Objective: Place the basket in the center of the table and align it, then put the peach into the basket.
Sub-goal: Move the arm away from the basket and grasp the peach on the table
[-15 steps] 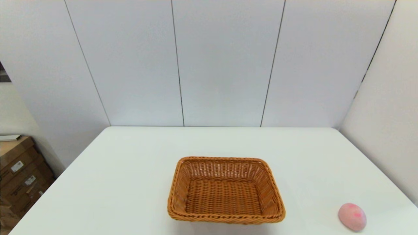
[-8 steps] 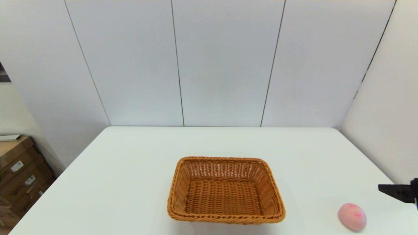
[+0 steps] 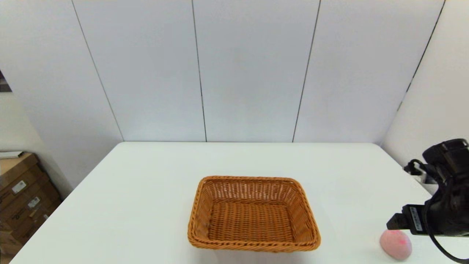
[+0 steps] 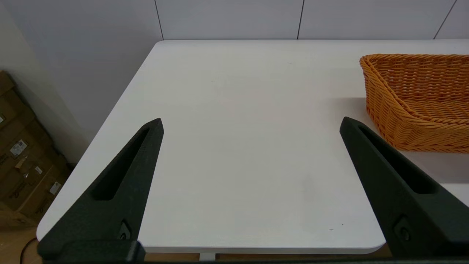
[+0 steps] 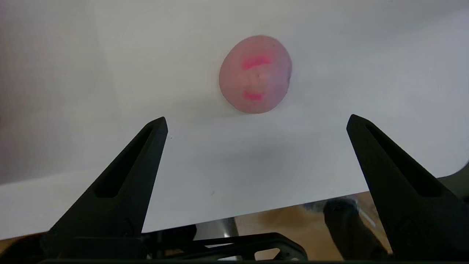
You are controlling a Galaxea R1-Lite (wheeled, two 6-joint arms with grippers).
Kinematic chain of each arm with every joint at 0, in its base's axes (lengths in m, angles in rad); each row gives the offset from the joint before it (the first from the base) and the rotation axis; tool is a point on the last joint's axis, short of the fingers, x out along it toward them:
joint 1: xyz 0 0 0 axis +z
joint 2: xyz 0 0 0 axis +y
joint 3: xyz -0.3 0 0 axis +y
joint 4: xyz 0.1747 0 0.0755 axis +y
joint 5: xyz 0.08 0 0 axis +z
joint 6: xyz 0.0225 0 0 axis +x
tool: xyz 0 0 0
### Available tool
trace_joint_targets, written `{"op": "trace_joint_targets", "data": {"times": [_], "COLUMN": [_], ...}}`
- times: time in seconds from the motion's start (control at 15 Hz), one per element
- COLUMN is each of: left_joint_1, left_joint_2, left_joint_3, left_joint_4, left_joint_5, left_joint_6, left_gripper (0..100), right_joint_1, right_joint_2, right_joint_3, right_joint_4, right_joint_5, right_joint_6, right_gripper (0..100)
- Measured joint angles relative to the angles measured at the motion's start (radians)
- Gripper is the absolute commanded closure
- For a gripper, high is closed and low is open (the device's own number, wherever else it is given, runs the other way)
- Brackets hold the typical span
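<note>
The orange-brown wicker basket (image 3: 253,245) sits empty on the white table (image 3: 146,190), near the front and about centred left to right; its corner also shows in the left wrist view (image 4: 403,110). The pale-pink peach (image 3: 395,244) lies at the table's front right. My right gripper (image 3: 394,222) hangs just above and slightly right of the peach. In the right wrist view that gripper (image 5: 256,119) is open, with the peach (image 5: 255,75) beyond its fingertips and untouched. My left gripper (image 4: 252,120) is open over the table's front left, well away from the basket.
Cardboard boxes (image 3: 22,198) stand on the floor left of the table. White wall panels close off the back and the right side. The table's front edge (image 5: 256,205) runs just under my right gripper.
My right arm has come in from the right edge of the head view and moved left over the peach. Basket and peach have not moved.
</note>
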Motion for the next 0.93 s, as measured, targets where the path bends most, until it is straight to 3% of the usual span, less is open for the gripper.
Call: {"op": "trace_joint_targets", "data": {"times": [0.2, 0.27, 0.53, 0.93], "left_joint_1": [0.0, 0.0, 0.0, 0.0], "left_joint_2": [0.0, 0.0, 0.0, 0.0], "left_joint_3": [0.0, 0.0, -0.001, -0.002], "left_joint_4": [0.0, 0.0, 0.0, 0.0], "left_joint_5": [0.0, 0.001, 0.001, 0.001], "left_joint_6": [-0.002, -0.003, -0.003, -0.003], "left_gripper": [0, 0, 0, 0], "right_joint_1": [-0.008, -0.013, -0.033, -0.066], "right_joint_2": [0.139, 0.182, 0.327, 0.357], "right_joint_3": [0.041, 0.056, 0.1, 0.097], "right_joint_4": [-0.115, -0.154, -0.286, -0.305], "right_joint_5": [-0.005, -0.009, -0.011, 0.003], "right_joint_6": [0.005, 0.006, 0.009, 0.01], "right_gripper": [0, 100, 100, 100]}}
